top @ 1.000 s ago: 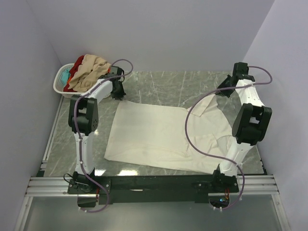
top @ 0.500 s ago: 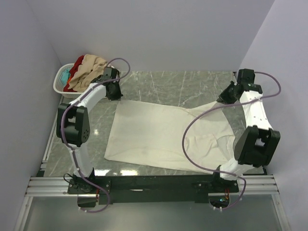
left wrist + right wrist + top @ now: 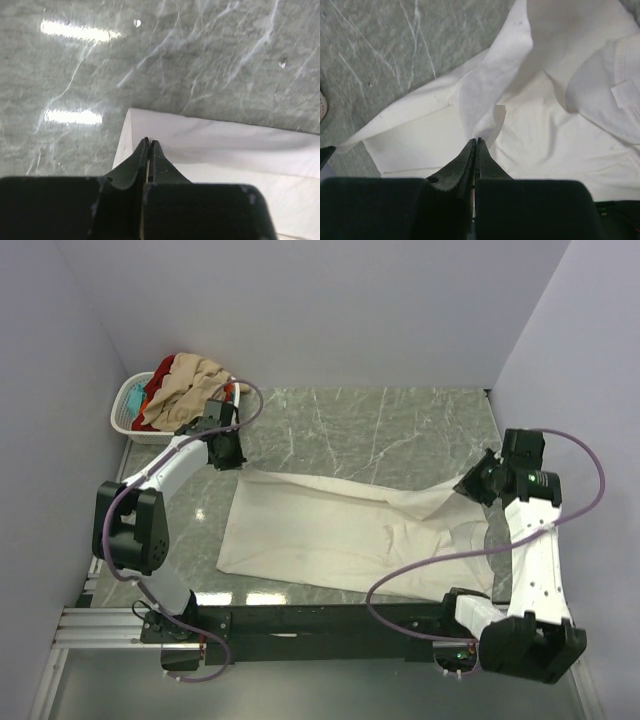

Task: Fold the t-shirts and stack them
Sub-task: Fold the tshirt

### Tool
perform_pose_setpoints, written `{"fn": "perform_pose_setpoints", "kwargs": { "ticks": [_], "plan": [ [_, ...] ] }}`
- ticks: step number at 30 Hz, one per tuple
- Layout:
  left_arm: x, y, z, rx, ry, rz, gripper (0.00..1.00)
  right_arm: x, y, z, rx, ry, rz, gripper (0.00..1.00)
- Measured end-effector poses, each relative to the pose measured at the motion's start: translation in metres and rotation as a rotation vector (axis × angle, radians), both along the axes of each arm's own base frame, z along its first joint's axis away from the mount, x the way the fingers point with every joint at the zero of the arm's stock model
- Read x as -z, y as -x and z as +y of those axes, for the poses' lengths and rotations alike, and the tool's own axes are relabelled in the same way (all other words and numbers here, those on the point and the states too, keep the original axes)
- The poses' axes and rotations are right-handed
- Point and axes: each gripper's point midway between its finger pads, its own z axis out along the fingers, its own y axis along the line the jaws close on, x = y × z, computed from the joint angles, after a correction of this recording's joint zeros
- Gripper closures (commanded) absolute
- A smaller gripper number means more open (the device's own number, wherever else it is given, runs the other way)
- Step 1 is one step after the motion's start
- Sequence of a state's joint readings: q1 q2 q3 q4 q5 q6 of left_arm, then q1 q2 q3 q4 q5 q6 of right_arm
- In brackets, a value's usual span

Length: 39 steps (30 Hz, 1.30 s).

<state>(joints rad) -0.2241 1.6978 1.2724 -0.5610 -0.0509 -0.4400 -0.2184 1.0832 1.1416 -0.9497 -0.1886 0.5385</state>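
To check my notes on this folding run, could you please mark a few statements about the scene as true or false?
1. The cream-white t-shirt lies on the table. True.
2. A tan shirt tops the pile in the basket. True.
3. The basket stands by the table's near right corner. False: it is by the far left corner.
4. Both grippers are open. False: the left gripper and right gripper are shut on the t-shirt's far edge.

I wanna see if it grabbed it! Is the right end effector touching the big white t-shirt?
Touching. The right wrist view shows the right end effector shut on a raised fold of the cream-white t-shirt, with cloth meeting its tips.
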Motion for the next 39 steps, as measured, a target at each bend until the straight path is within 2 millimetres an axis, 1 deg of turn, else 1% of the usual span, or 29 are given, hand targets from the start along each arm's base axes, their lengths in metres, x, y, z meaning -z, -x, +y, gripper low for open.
{"fn": "perform_pose_setpoints", "kwargs": {
  "ticks": [6,10,17,23,26,27,28,29,30,32,33,36,39],
  "plan": [
    [-0.005,0.024,0.007,0.003,-0.011,-0.01,1.0,0.014,0.043,0.01,0.01,-0.015,0.036,1.0],
    [-0.003,0.042,0.012,0.002,-0.014,-0.003,1.0,0.018,0.066,0.015,0.019,-0.025,0.054,1.0],
    [-0.002,0.068,0.017,0.004,-0.012,-0.008,1.0,0.011,0.093,0.021,0.027,-0.02,0.038,1.0],
    [0.0,0.082,0.02,0.005,-0.01,-0.007,1.0,0.012,0.111,0.025,0.037,-0.025,0.031,1.0],
    [0.0,0.09,0.023,0.002,-0.014,0.0,0.8,0.02,0.122,0.027,0.041,-0.029,0.052,1.0],
    [0.0,0.094,0.024,-0.004,-0.018,0.004,0.65,0.022,0.124,0.027,0.043,-0.03,0.06,1.0],
    [-0.001,0.096,0.026,-0.007,-0.022,0.007,0.57,0.026,0.127,0.027,0.045,-0.03,0.072,0.99],
    [-0.002,0.099,0.027,-0.017,-0.024,0.009,0.5,0.029,0.13,0.027,0.048,-0.031,0.084,0.94],
    [-0.003,0.101,0.028,-0.024,-0.025,0.008,0.41,0.031,0.134,0.027,0.054,-0.031,0.096,0.82],
    [-0.007,0.104,0.03,-0.04,-0.025,0.003,0.35,0.035,0.14,0.026,0.067,-0.024,0.112,0.71],
    [-0.008,0.104,0.031,-0.044,-0.023,-0.001,0.34,0.035,0.142,0.025,0.074,-0.019,0.114,0.64],
    [-0.012,0.105,0.03,-0.045,-0.015,-0.012,0.34,0.034,0.146,0.023,0.092,-0.006,0.109,0.6],
    [-0.013,0.105,0.025,-0.029,0.004,-0.012,0.34,0.028,0.145,0.022,0.09,-0.001,0.092,0.59]
  ]
}}
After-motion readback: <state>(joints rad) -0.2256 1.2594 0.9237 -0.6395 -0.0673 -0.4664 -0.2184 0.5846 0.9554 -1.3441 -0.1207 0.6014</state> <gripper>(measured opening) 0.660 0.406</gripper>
